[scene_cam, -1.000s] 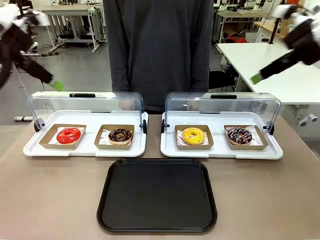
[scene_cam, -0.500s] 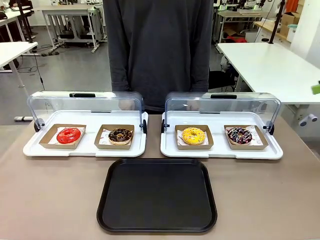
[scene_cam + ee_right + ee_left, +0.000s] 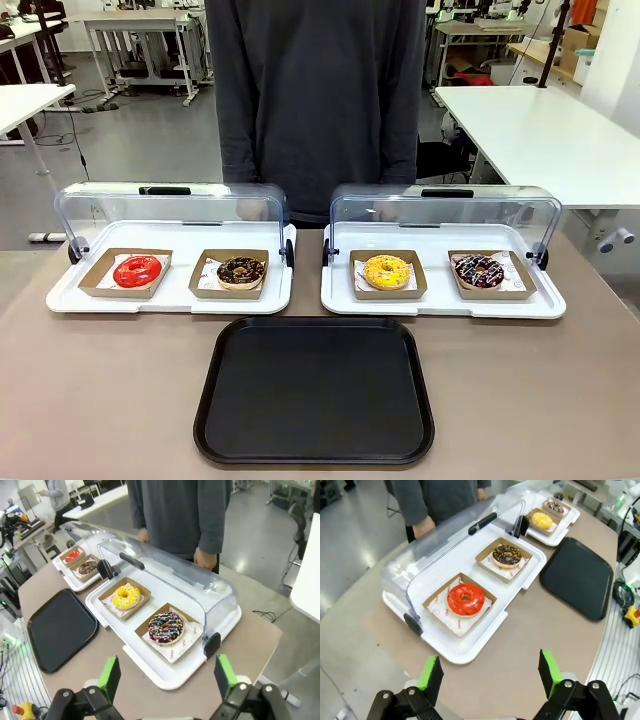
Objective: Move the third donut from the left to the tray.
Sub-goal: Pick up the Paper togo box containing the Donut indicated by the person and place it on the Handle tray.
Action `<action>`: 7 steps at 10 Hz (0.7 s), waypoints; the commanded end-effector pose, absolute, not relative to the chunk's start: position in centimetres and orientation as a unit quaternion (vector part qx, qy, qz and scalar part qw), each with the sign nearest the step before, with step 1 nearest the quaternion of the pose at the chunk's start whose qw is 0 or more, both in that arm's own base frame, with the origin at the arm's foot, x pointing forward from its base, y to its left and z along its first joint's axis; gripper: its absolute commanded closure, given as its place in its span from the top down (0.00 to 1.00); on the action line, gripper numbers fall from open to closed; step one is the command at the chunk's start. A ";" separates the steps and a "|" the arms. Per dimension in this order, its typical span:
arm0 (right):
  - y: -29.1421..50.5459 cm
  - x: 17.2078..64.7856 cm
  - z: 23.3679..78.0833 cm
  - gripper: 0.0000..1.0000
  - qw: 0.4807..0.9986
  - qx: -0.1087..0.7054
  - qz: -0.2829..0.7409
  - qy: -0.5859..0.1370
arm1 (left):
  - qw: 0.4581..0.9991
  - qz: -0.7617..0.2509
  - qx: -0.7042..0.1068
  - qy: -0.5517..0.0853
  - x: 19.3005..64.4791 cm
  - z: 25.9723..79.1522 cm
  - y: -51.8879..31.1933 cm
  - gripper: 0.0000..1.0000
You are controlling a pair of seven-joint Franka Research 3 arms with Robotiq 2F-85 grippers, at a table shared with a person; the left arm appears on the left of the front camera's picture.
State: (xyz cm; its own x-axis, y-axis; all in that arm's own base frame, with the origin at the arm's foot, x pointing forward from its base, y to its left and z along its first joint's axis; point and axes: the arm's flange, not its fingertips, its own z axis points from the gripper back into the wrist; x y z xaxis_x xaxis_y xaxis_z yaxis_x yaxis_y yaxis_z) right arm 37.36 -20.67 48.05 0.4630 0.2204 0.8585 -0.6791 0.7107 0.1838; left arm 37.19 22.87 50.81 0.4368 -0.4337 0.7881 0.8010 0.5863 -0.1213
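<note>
The third donut (image 3: 387, 271), yellow-iced with sprinkles, sits in a brown cardboard holder in the right white case; it also shows as the yellow donut (image 3: 125, 597) in the right wrist view and small and far off as the yellow donut (image 3: 542, 520) in the left wrist view. The black tray (image 3: 315, 389) lies bare in front of both cases, seen too as the tray (image 3: 60, 628) and the tray (image 3: 577, 576). My left gripper (image 3: 490, 672) hangs open high above the table's left end. High over the right end my right gripper (image 3: 166, 676) is open too. Neither holds anything.
Two white cases (image 3: 170, 295) (image 3: 440, 302) stand with clear domed lids raised. A red donut (image 3: 137, 270) and a chocolate donut (image 3: 241, 270) fill the left one; a chocolate sprinkled donut (image 3: 480, 270) sits right of the yellow one. A person (image 3: 318, 90) stands at the far edge.
Both arms, seen at the upper corners of the front view a second ago, have withdrawn out of that view. The donuts, cases and tray have not moved.
</note>
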 end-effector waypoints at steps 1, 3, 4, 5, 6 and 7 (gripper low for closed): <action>-21.0 37.6 48.3 1.00 0.799 0.267 0.284 -0.458 | 0.794 -0.393 -0.253 -0.388 36.7 51.8 21.3 1.00; -21.3 37.6 48.4 1.00 0.795 0.268 0.286 -0.464 | 0.788 -0.397 -0.252 -0.398 36.7 51.4 21.9 1.00; -21.3 38.1 48.3 1.00 0.794 0.269 0.284 -0.465 | 0.785 -0.400 -0.252 -0.400 36.5 51.5 22.0 1.00; -21.3 38.0 48.3 1.00 0.793 0.271 0.283 -0.467 | 0.783 -0.401 -0.252 -0.403 36.4 51.5 21.8 1.00; -21.4 38.1 48.2 1.00 0.792 0.271 0.285 -0.467 | 0.786 -0.396 -0.247 -0.405 36.5 51.2 21.8 1.00; -20.9 37.6 48.4 1.00 0.803 0.272 0.275 -0.453 | 0.796 -0.394 -0.248 -0.386 36.7 51.9 22.0 1.00</action>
State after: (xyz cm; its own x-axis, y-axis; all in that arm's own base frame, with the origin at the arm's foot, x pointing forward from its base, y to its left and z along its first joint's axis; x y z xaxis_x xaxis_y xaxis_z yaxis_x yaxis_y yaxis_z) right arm 37.73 -21.06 48.23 0.4439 0.1960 0.8744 -0.6862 0.7019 0.1911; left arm 36.71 22.13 51.73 0.3914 -0.4343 0.8113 0.8172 0.5694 -0.0894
